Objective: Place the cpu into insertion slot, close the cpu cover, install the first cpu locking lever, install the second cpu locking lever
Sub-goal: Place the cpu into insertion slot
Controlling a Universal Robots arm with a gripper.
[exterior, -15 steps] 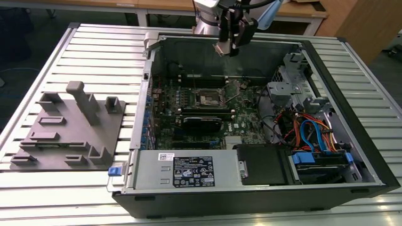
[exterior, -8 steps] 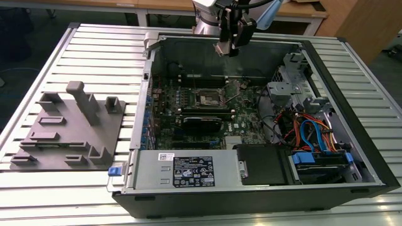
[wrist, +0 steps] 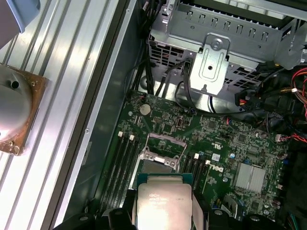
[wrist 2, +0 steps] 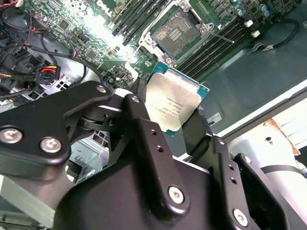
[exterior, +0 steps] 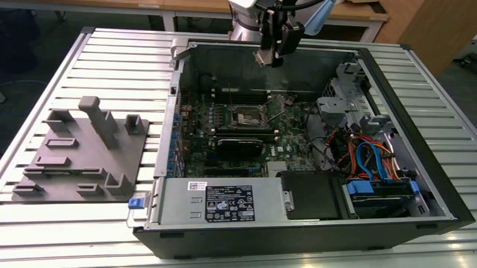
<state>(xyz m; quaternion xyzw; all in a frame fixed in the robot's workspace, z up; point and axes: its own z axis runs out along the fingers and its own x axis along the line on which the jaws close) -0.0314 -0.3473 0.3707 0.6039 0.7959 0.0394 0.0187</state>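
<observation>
The gripper is clamped on the cpu and holds it in the air over the open computer case, near the case's far edge in the exterior view. The insertion slot lies uncovered mid-motherboard, well below the chip.

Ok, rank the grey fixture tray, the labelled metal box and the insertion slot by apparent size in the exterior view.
1. grey fixture tray
2. labelled metal box
3. insertion slot, deeper in the case, but clearly smallest
</observation>
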